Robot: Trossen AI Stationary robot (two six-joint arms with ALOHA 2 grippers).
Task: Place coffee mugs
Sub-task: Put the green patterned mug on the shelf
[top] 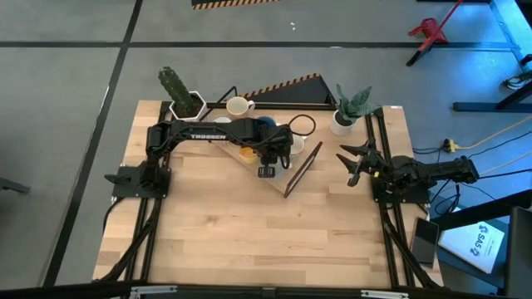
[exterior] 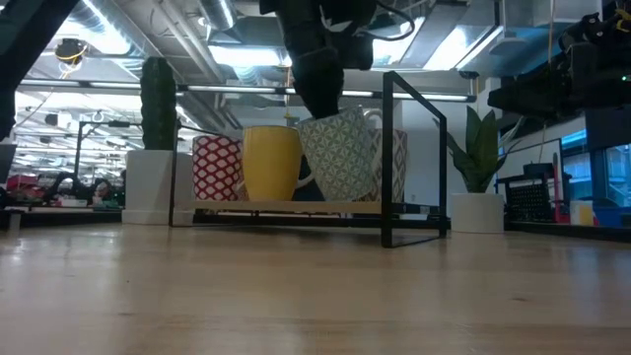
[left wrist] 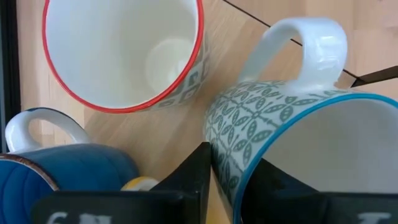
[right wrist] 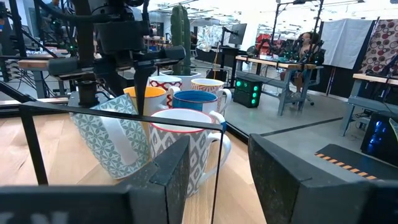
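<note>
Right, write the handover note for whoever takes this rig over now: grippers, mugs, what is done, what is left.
Left gripper: over the black rack, shut on the rim of the blue-rimmed patterned mug, which hangs tilted.
Right gripper: open, waiting at the table's right edge, holding nothing.
Mugs: red-rimmed mug, dark blue mug and yellow mug stand close together on the rack; a cream mug sits there too, by the blue mug.
Done: several mugs grouped.
Left: set down the held mug, release.
</note>
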